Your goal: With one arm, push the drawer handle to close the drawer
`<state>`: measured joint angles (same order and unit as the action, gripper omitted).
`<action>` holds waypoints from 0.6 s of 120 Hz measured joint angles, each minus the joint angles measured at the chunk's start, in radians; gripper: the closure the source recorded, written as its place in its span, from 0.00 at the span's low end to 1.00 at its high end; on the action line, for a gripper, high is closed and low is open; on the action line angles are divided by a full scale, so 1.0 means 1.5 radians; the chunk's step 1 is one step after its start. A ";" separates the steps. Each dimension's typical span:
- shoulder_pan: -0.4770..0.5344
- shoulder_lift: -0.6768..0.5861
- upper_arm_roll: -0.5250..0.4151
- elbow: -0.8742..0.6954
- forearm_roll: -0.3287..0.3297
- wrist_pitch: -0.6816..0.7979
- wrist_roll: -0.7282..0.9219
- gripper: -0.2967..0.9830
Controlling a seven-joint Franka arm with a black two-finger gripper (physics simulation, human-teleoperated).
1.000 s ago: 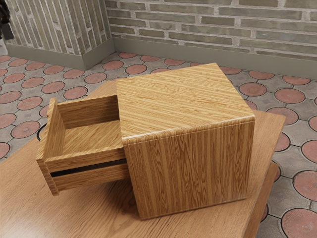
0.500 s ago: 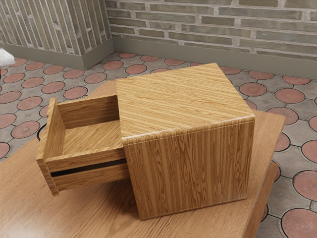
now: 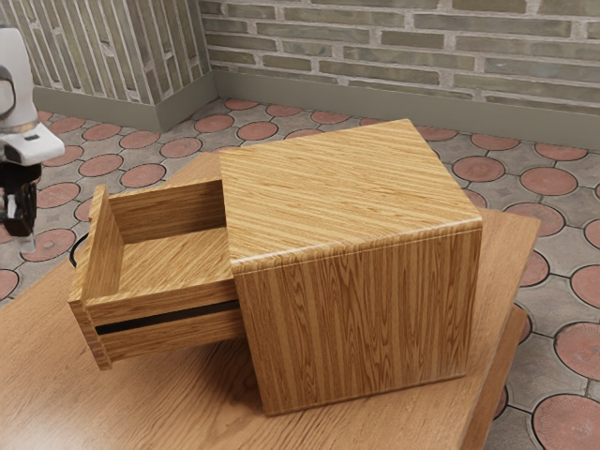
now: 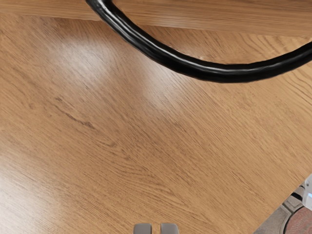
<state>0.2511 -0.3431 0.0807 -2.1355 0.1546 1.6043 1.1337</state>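
At the exterior view's left edge hangs the black gripper point(image 3: 26, 244), pointing down, its two fingers close together with nothing held. The wooden drawer point(image 3: 169, 262) stands pulled out of the cabinet point(image 3: 352, 281) toward that side. Part of the curved black handle point(image 3: 74, 249) shows behind the drawer's front panel, with the gripper apart from it. In the wrist view the handle point(image 4: 214, 72) arcs out from the wooden drawer front point(image 4: 224, 19). The tips of the gripper point(image 4: 156, 229) stand side by side with a narrow gap, away from the handle.
The cabinet rests on a wooden table point(image 3: 187, 403), whose edge runs close along the cabinet's far end from the arm. Tiled floor point(image 3: 553, 281) and a brick wall point(image 3: 366, 52) lie beyond.
My arm first almost left the exterior view, then came further in at its left edge, with the hand now lower and beside the drawer front. The drawer and cabinet have not moved.
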 joint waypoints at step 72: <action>-0.015 0.018 -0.041 -0.031 -0.051 0.087 0.015 0.85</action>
<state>0.2290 -0.3167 0.0185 -2.1823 0.0777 1.7346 1.1569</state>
